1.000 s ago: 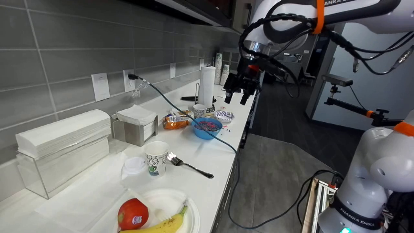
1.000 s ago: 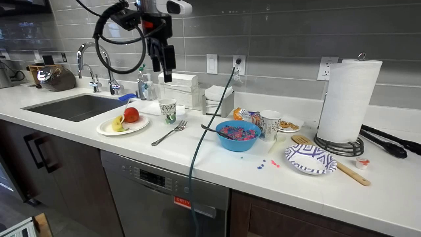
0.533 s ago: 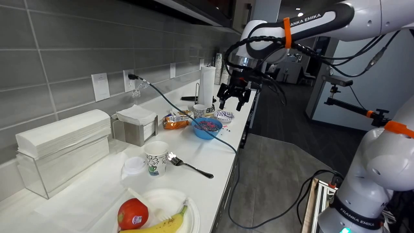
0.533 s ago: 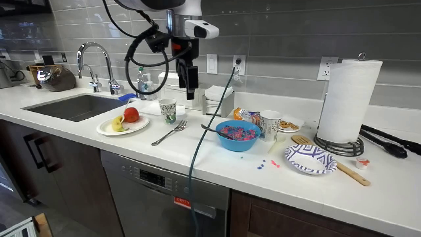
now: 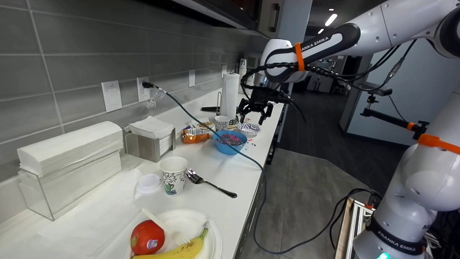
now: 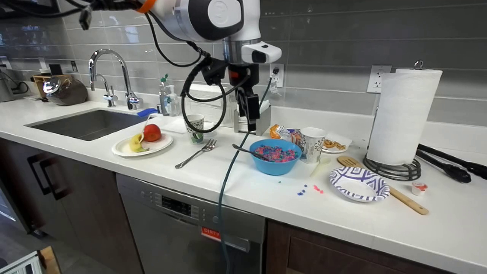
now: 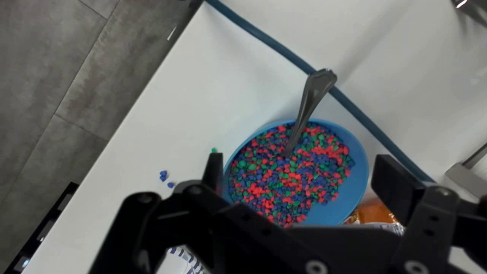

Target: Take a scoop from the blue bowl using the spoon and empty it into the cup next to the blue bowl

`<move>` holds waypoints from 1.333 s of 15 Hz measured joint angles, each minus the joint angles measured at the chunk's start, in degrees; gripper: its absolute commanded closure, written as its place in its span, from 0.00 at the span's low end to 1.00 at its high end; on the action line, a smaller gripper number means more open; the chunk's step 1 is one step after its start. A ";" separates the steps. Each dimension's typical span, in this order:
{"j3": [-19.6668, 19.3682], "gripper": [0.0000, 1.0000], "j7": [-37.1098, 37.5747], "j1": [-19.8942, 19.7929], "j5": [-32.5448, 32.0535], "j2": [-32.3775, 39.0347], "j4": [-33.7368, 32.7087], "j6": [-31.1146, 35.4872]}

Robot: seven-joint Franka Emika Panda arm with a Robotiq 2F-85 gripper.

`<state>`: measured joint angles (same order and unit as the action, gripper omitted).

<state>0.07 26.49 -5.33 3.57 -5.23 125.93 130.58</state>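
Blue bowl (image 7: 342,209) on the counter (image 6: 373,224), loaded with red, blue and green bits (image 7: 262,182); spoon (image 7: 310,99) stuck in it, head buried, handle slanting out over the rim. Cup (image 6: 312,146) (the patterned paper one, not the paper cup (image 5: 174,176) by the fork (image 5: 212,184)) stands upright just beside the bowl; can't tell whether they touch.

Change over the last second: gripper (image 5: 251,121) has swung across and dropped, now lower and nearer the bowl in both exterior views. Bowl, spoon and cup haven't moved. Fingers (image 7: 395,184) spread wide, nothing held. In the wrist view the bowl shows between them, spoon handle farther up, past the tips.

So I'd call this the approach to the spoon; no scoop lifted, task barely begun. Next probably: shift toward the handle, go lower, pinch across it. Finger line looks roughly square to the handle, so little turning should be needed. Watch the cable (image 7: 281,49), which runs under the handle's end; a low grab might catch it too. Slim handle could twist in the pads and spill a scoop.
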 measured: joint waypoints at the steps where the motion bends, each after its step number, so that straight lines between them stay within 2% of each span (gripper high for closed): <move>1: -0.07 0.00 1.16 0.00 -1.11 1.05 -0.03 1.82; 5: -0.36 0.00 5.29 0.02 -5.16 4.73 -0.14 6.37; 10: -0.74 0.00 8.37 0.42 -7.14 8.23 -0.24 12.09; 16: -1.50 0.00 14.52 2.76 -12.20 11.44 -0.46 16.14; 17: -1.70 0.03 15.43 3.20 -12.83 11.84 -0.64 16.18; 20: -2.35 0.25 18.22 4.27 -14.25 12.96 -1.23 16.67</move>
<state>-2.29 44.71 -1.06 -10.68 7.73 124.70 147.25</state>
